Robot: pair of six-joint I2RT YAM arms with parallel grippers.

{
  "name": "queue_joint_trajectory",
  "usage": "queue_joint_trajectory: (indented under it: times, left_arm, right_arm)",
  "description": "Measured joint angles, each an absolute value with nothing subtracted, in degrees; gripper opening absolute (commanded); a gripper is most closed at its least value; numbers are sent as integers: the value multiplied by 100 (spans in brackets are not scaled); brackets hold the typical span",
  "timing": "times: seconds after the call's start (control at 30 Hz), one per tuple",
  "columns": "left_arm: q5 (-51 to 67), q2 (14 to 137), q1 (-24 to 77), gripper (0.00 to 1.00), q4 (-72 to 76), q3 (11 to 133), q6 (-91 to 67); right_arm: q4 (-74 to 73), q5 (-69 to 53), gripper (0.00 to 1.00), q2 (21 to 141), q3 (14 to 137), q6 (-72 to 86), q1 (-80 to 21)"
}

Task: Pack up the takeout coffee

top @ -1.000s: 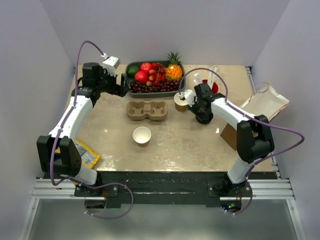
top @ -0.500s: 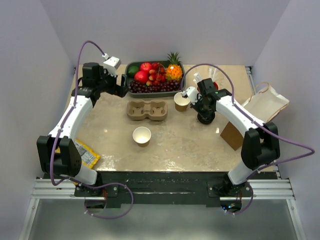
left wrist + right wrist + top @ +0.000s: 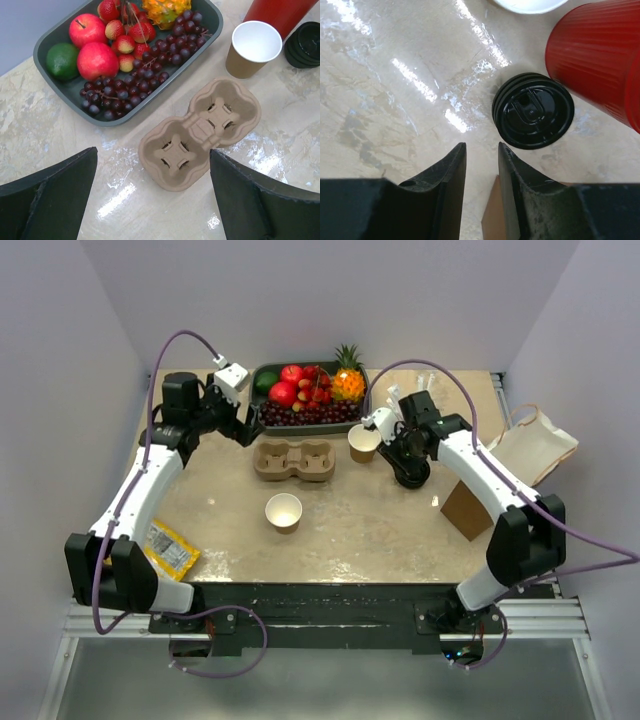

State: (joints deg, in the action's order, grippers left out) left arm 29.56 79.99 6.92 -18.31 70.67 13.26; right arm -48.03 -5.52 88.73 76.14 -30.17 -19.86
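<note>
Right jaws, parted a sliver and empty, hang with the black lid (image 3: 533, 111) just ahead-right and the kraft cup (image 3: 363, 444) beside it on the worktop (image 3: 380, 525), while left jaws gape wide much farther off.

Marbled table (image 3: 380, 525): fruit tray (image 3: 75, 86), carrier (image 3: 294, 460), near cup (image 3: 284, 511), far cup (image 3: 363, 443), lids (image 3: 532, 111)

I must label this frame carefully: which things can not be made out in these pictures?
- Red cup: cut off by the edge in both wrist views; the right arm covers it from above.
- Black lid stack: count unclear, seen top-down in the right wrist view.
- Brown shape between the right jaws: mostly hidden by them.
</note>
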Motion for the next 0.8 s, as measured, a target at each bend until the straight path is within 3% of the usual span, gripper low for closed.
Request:
queue_joint_trajectory:
  times: [0.43, 0.8]
  left_arm:
    - [2759, 7968, 851, 98, -1861, 6960, 1302]
    - [2578, 7896, 871, 98, -1881, 6947, 1282]
  right_arm:
    - [-4235, -60, 43, 10250, 7789, -1540, -1984]
    - [-4117, 357, 41, 10768, 8337, -1114, -1925]
